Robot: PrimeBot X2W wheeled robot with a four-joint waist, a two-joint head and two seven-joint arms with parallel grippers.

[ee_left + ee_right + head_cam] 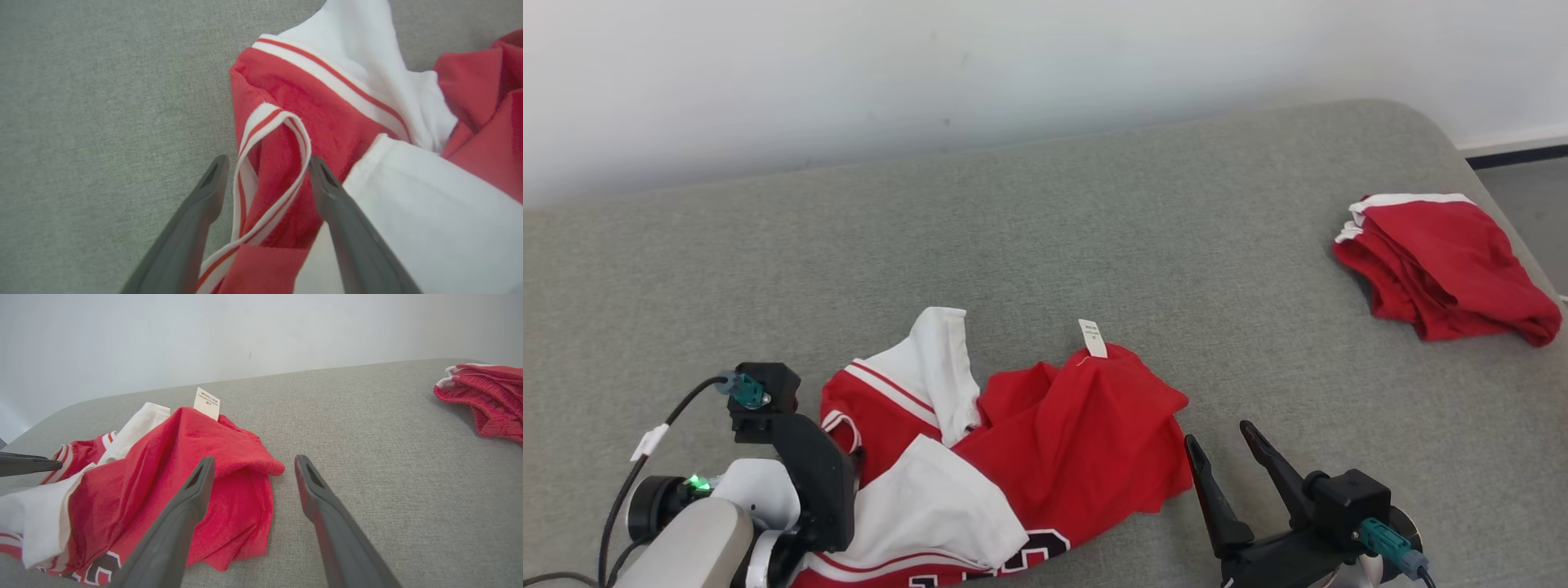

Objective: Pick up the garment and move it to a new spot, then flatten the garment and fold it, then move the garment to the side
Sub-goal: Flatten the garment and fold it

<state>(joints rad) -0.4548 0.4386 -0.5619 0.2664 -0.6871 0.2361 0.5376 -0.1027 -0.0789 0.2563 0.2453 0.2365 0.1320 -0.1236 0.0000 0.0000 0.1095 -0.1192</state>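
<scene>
Here, the crumpled red-and-white garment (1045,441) is lying at the near edge of the grey padded surface (1094,229), its striped armhole trim (282,122) sitting between the spread fingers of the nearer left claw (267,163), while the right claw (1217,433), likewise released, is hovering just beside its right hem.

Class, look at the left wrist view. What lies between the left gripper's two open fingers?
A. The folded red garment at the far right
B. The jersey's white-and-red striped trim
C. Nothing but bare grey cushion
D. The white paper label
B: the left gripper has its fingers apart on either side of a loop of striped trim on the red and white jersey.
</scene>
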